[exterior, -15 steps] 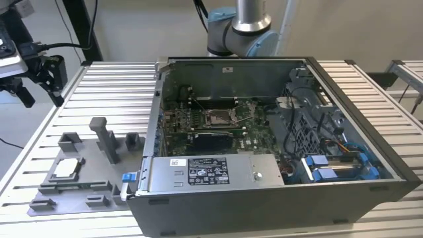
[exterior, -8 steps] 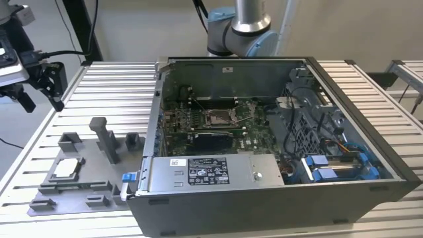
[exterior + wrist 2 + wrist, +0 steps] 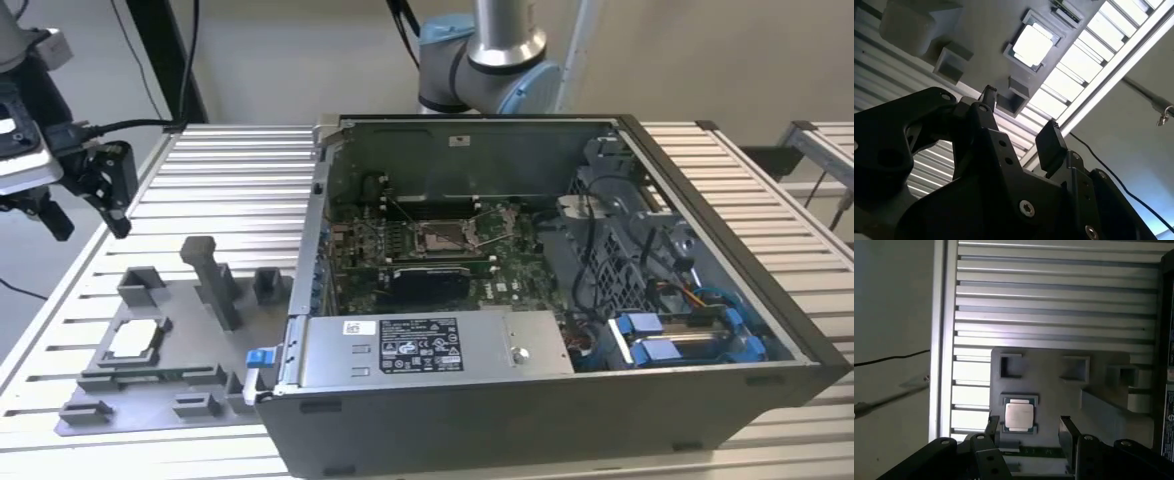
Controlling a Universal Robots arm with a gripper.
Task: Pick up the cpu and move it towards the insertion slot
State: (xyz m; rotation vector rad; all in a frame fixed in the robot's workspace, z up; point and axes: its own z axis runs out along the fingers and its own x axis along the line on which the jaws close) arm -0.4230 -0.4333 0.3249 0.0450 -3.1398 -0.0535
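The cpu (image 3: 135,341), a small square chip with its silvery face up, lies in a nest on the grey fixture plate (image 3: 160,395) at the exterior view's left. It also shows in both wrist views (image 3: 1032,46) (image 3: 1019,415). My gripper (image 3: 87,225) hangs open in the air above the table, beyond the plate and well above the cpu, with nothing between its black fingers (image 3: 1051,142) (image 3: 1066,432). The insertion slot (image 3: 441,237), a silver-framed socket on green board, sits inside the open computer case (image 3: 747,300).
Grey blocks and a tall post (image 3: 211,280) stand on the fixture plate near the cpu. The case's wall (image 3: 310,250) rises between the plate and the socket. Cables and blue drive parts (image 3: 681,335) fill the case's right side. The arm's base (image 3: 481,60) stands behind the case.
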